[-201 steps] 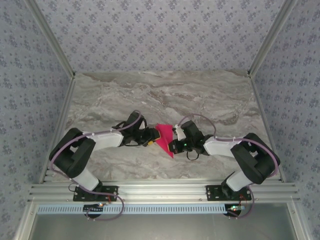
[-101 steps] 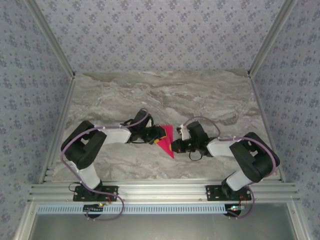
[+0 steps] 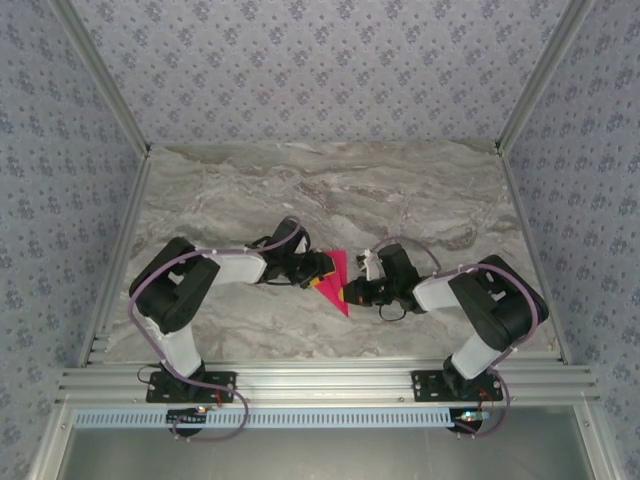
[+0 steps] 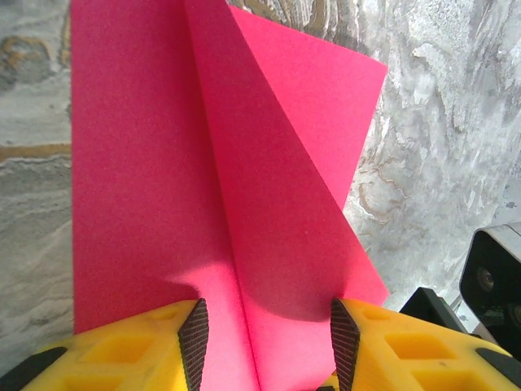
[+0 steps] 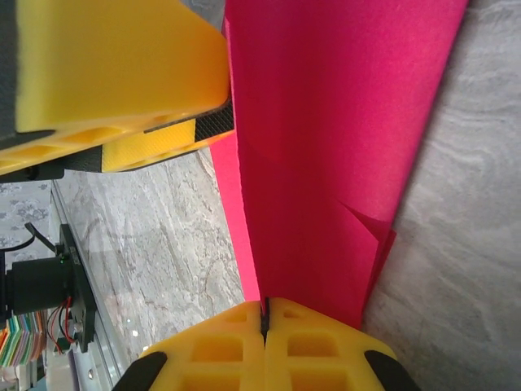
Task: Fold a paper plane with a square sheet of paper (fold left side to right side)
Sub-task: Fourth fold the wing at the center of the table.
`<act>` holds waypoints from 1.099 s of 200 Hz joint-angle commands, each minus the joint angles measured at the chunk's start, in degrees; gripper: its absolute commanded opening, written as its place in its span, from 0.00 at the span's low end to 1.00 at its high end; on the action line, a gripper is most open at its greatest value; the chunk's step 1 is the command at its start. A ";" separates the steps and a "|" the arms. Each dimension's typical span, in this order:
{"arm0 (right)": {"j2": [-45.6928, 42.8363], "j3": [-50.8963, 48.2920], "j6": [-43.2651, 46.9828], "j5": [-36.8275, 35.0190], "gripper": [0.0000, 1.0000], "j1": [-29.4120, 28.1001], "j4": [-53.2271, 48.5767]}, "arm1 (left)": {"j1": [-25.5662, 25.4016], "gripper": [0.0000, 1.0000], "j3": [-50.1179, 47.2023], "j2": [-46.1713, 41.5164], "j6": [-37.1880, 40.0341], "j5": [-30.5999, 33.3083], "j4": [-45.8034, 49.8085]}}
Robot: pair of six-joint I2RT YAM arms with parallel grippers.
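The paper plane (image 3: 336, 277) lies on the table (image 3: 300, 190), about midway between the left and right edges and nearer the near edge than the far one. Its long axis runs roughly far to near, with the sharp nose toward the near edge. The central crease therefore lies across the line joining the two arms, not along it.

The left gripper (image 3: 317, 274) reaches in from the table's left side. In the left wrist view its fingers (image 4: 193, 338) stand parted, one on each side of the crease. Pink paper runs between and under them and nothing is clamped (whether the pads touch the sheet I cannot tell). The right gripper (image 5: 264, 316) reaches in from the right side. Its jaws are closed tight on each other over the paper, and the sheet passes under the yellow fingers.

In my judgement the left-to-right fold turns on that crease. The left flap lies on the left gripper's side, so that arm is the nearer one to carry it over, with the right one serving as anchor. The sweep should go square to the long axis, or the edges will not meet.
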State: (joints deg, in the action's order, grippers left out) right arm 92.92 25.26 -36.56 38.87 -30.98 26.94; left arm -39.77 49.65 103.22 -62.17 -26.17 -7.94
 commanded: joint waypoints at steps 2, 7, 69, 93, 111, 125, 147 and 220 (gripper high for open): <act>0.81 -0.82 -1.15 1.37 0.04 0.82 1.49 | -0.60 0.46 1.20 2.40 0.82 0.94 2.38; 0.85 -0.83 -1.14 1.42 0.04 0.83 1.50 | -0.57 0.46 1.31 2.55 0.95 1.00 2.78; -0.64 -0.32 -1.36 2.41 0.14 1.43 1.26 | -0.64 0.47 2.03 3.67 1.29 1.74 5.65; -3.29 0.49 -1.87 2.87 0.23 1.88 0.48 | -0.57 0.47 2.14 3.57 1.65 2.00 6.52; -4.74 1.97 -1.55 3.70 0.30 2.77 -1.64 | -0.62 0.47 2.30 3.44 1.72 2.09 6.98; -4.86 3.05 -1.18 4.22 0.33 3.58 -2.79 | -0.58 0.47 2.27 3.32 1.87 2.18 7.24; -3.86 4.90 -0.67 4.42 0.35 4.89 -4.88 | -0.61 0.47 2.34 3.13 1.98 2.32 7.51; 1.34 8.08 -1.01 5.68 0.35 5.99 -6.12 | -0.58 0.47 2.65 3.13 2.11 2.27 7.77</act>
State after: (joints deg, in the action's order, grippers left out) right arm 92.49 31.75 -37.95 42.72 -25.26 22.22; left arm -39.83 51.94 104.05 -60.93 -26.11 -4.12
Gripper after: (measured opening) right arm 0.353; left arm 0.465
